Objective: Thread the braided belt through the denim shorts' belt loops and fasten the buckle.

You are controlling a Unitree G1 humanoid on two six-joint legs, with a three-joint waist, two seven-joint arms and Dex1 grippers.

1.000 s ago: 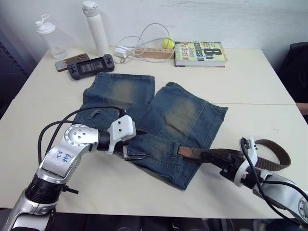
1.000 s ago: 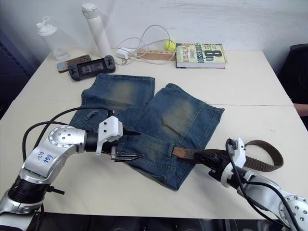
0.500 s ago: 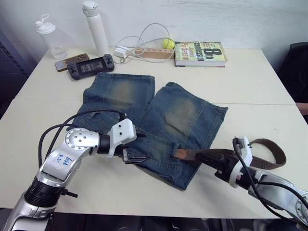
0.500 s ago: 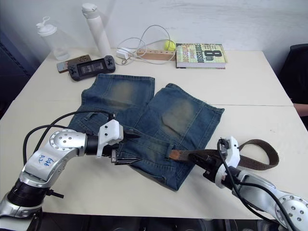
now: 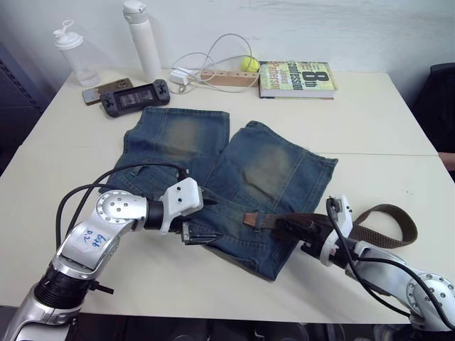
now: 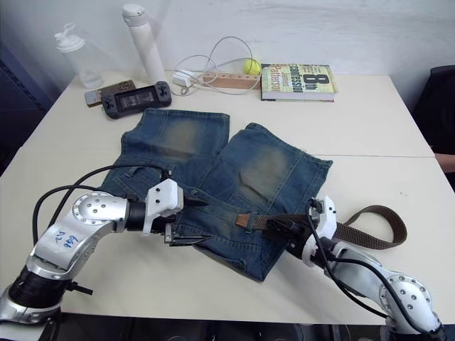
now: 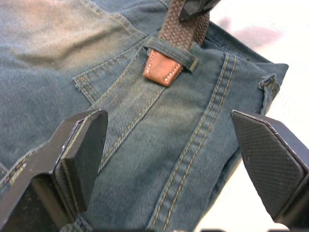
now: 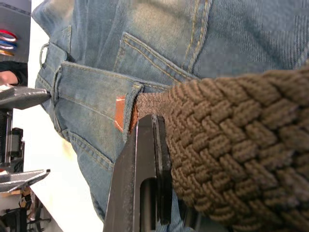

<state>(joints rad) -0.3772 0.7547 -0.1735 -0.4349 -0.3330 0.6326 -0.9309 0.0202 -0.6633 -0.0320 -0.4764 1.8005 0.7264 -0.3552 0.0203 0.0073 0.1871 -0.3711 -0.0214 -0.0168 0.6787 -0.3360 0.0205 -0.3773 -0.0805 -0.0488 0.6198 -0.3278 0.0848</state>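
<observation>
the denim shorts (image 5: 234,177) lie flat in the middle of the white table (image 5: 370,121), waistband toward the robot, legs pointing to the far edge. the braided belt (image 5: 384,226) runs in from the robot's right: it loops on the bare table beside the shorts, then crosses onto the waistband, and its tan leather tip (image 7: 161,71) has gone under one of the belt loops (image 7: 170,50) and pokes out just past it. the buckle cannot be made out.

the right gripper (image 6: 284,232) is closed on the belt a little behind that loop, its black fingers (image 8: 145,169) pinching the woven strap over the denim. the left gripper (image 5: 202,226) hovers low at the waistband further to the robot's left, fingers (image 7: 79,154) spread wide with nothing between them, the tip of the belt lying ahead of it with plain waistband in between.

along the far edge of the table, well apart from the shorts, stand a clear shaker bottle (image 5: 75,57) and a white flask (image 5: 142,39). near them lie a phone (image 5: 105,90), a dark game handheld (image 5: 134,97), a white cable (image 5: 213,60) coiled by a wooden power strip (image 5: 227,77), a yellow ball (image 5: 248,64) and a book (image 5: 295,78).
</observation>
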